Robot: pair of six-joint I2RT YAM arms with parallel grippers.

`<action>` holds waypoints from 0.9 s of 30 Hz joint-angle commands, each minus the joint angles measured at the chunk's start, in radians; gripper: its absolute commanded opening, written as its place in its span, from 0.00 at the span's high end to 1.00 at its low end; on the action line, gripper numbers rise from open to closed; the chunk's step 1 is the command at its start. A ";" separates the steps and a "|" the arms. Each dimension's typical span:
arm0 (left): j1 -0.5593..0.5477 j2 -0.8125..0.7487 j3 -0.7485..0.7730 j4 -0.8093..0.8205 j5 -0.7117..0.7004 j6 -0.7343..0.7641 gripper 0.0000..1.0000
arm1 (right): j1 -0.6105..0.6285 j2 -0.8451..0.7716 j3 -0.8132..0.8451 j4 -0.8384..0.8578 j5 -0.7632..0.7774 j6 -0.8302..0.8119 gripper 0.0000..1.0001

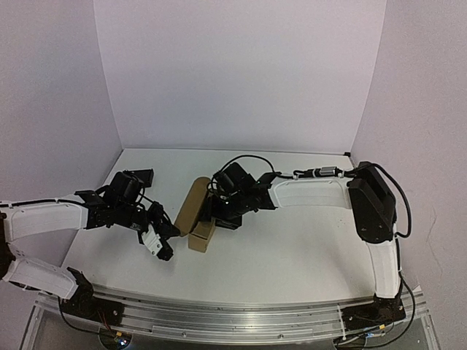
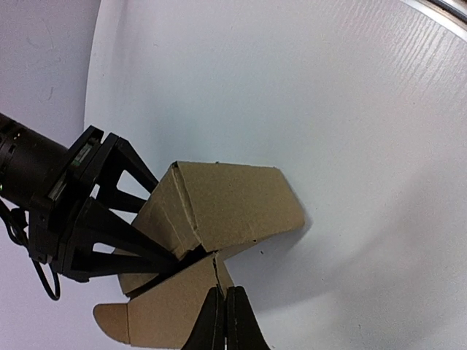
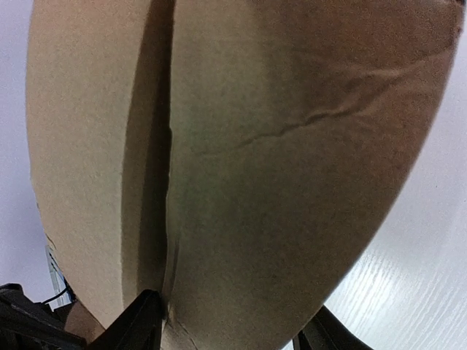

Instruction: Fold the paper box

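Paper box (image 1: 191,208) part-folded, brown cardboard, on the white table (image 1: 292,240) around mid-table, slightly left of centre, between the two arms. One long rounded flap stands up and leans away from the arm bases; a short squared section sits at the near end. Right end effector (image 3: 232,312) clamped on the box, one black finger on each side of the cardboard, which fills nearly the whole right wrist view; a crease line and a dark fold seam show on that face. Left end effector (image 2: 225,299) with fingers pressed together and nothing seen between them, its tips right at the edge of the lower flap; cannot tell whether they touch it. Left wrist view shows the box body angled, side panels raised.
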 commanded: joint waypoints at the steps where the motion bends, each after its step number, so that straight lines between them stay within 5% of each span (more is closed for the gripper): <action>1: -0.020 0.025 -0.013 0.173 0.122 0.117 1.00 | 0.055 0.010 0.057 0.012 -0.051 0.008 0.38; 23: -0.021 0.077 0.083 -0.131 0.098 0.216 1.00 | -0.019 -0.192 -0.158 0.036 -0.274 -0.243 0.19; 27: -0.021 0.085 0.084 -0.136 0.082 0.218 1.00 | -0.027 -0.252 -0.155 0.030 -0.331 -0.328 0.07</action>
